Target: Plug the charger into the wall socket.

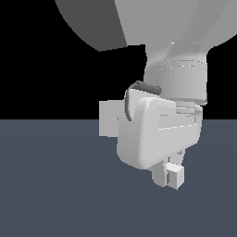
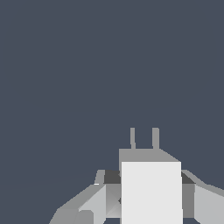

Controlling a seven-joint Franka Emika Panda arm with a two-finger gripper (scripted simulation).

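In the exterior view the charger [image 1: 176,177], a small off-white block, sits between the fingers of my gripper [image 1: 169,177], just above the floor. My gripper is shut on it. Behind the hand stands the wall socket [image 1: 108,124], a flat upright light-grey plate with a tiny yellowish mark; the hand hides its edge on the exterior view's right. In the wrist view the charger [image 2: 151,190] is clamped by a finger [image 2: 101,199] on each side, and its two grey prongs [image 2: 155,138] point away from the camera over bare floor. The wall socket is out of the wrist view.
A dark blue-grey floor [image 1: 51,185] spreads under everything. The arm's large white links [image 1: 176,28] fill the upper part of the exterior view.
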